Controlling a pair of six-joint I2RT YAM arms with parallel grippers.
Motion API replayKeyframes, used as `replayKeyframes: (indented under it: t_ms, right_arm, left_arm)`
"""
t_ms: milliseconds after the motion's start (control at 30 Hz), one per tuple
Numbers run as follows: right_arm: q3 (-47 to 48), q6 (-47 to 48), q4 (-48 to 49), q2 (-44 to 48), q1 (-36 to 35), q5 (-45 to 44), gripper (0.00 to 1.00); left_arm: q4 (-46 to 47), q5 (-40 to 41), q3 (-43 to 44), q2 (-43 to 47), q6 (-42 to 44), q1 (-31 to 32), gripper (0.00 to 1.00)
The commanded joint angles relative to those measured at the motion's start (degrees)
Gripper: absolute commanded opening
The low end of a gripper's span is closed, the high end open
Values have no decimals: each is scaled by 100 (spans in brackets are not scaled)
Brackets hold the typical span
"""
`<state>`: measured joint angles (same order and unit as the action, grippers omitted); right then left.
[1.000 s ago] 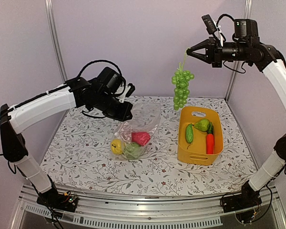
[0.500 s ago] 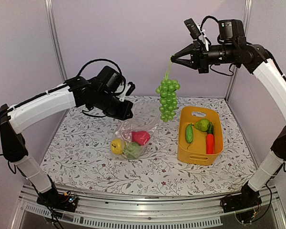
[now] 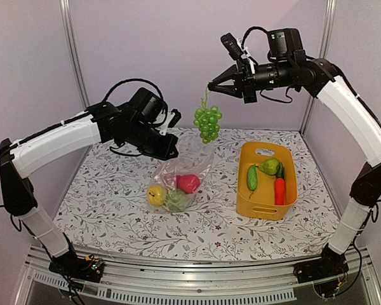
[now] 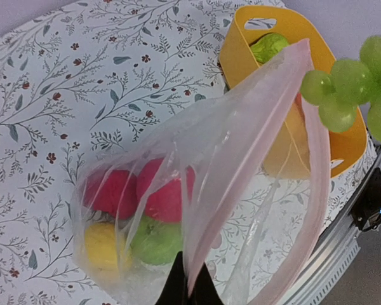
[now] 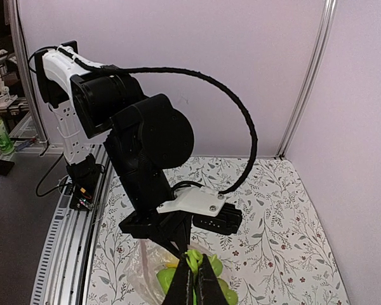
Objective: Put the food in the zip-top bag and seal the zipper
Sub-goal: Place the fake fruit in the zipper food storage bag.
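Observation:
My left gripper [image 3: 170, 152] is shut on the top edge of the clear zip-top bag [image 3: 184, 166] and holds its mouth up and open; the pink zipper strip [image 4: 317, 159] shows in the left wrist view. A red piece [image 3: 188, 183], a yellow piece [image 3: 155, 195] and a green piece [image 3: 176, 201] lie inside the bag. My right gripper [image 3: 211, 86] is shut on the stem of the green grape bunch [image 3: 207, 122], which hangs high above the bag's mouth. In the right wrist view the grapes [image 5: 223, 292] hang below my fingertips.
A yellow basket [image 3: 265, 204] stands right of the bag, holding a cucumber [image 3: 252, 178], a green pear [image 3: 269, 166] and a red-orange carrot [image 3: 279, 190]. Metal frame posts and walls enclose the floral-patterned table [image 3: 114, 216].
My right gripper has carried the grape bunch leftward, from above the basket to above the bag's mouth. The left arm and the bag have stayed put.

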<state>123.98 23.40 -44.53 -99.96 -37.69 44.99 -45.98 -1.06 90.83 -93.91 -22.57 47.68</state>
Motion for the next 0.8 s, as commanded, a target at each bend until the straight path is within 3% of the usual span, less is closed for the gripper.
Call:
replayKeyframes:
  t_ms: [0, 767]
  right_arm:
    - [245, 73, -3, -229, -54, -99, 0]
    - [46, 148, -248, -835, -273, -332, 0]
  left_arm:
    - [89, -44, 96, -38, -17, 54, 0]
    - [176, 49, -141, 312, -102, 85, 0]
